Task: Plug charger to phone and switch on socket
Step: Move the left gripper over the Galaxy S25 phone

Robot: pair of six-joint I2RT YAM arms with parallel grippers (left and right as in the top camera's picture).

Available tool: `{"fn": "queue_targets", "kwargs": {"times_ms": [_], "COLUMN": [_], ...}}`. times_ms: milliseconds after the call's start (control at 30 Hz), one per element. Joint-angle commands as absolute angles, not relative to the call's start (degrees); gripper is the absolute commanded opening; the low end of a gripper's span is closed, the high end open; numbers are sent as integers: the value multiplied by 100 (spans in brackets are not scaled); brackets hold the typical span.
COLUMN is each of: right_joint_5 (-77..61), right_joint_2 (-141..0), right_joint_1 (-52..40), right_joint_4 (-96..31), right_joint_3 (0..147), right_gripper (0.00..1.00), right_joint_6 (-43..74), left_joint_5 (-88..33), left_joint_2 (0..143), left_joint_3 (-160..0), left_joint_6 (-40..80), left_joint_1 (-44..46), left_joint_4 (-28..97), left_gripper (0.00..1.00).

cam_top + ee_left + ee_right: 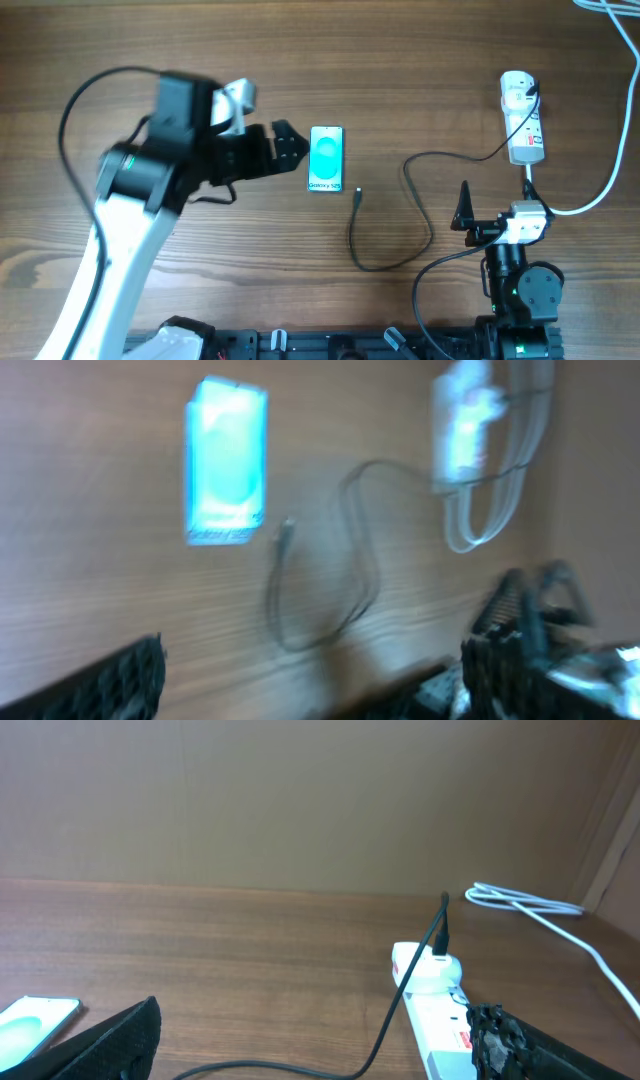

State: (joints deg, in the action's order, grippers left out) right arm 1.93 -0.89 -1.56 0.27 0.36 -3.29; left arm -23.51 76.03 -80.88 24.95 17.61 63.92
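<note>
The phone [326,158] lies flat at the table's middle with its cyan screen up. It also shows in the left wrist view [226,460] and at the lower left edge of the right wrist view [35,1020]. The charger cable [420,215] runs from the white socket [524,130] in a loop to its plug tip [358,190], which lies loose just right of the phone's bottom edge. My left gripper [293,150] is open and empty, just left of the phone. My right gripper [497,203] is open and empty, below the socket [445,1015].
The socket's thick white cord [610,170] curves along the right side and off the top right corner. The right arm's base [520,290] stands at the front right. The left wrist view is blurred by motion.
</note>
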Motion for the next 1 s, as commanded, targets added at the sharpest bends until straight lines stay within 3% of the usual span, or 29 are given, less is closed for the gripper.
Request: {"fn": "queue_targets", "kwargs": {"times_ms": [0, 100, 267, 467, 833, 967], "right_joint_5": [148, 148, 148, 148, 148, 148], "right_joint_2": [-58, -58, -58, -58, -58, -58], "right_joint_1": [-126, -126, -126, -126, -126, -126], "right_joint_4": [47, 47, 47, 47, 47, 47], "right_joint_3": [30, 30, 30, 30, 30, 30], "right_gripper": [100, 100, 100, 100, 100, 100], "right_joint_6": [-283, -283, -285, -285, -285, -285], "left_joint_5": [-1011, -631, -569, -497, -462, -482], "left_joint_2": [8788, 9970, 10989, 11113, 12411, 12654], "left_joint_3": [-9664, -10785, -10855, -10772, -10750, -10748], "left_joint_6": [2742, 2727, 2729, 2751, 2895, 2351], "left_joint_1": [2215, 2615, 3044, 3055, 3076, 3199], "left_joint_4": [7284, 8012, 7762, 7011, 6995, 6976], "left_gripper": [99, 100, 100, 100, 100, 100]}}
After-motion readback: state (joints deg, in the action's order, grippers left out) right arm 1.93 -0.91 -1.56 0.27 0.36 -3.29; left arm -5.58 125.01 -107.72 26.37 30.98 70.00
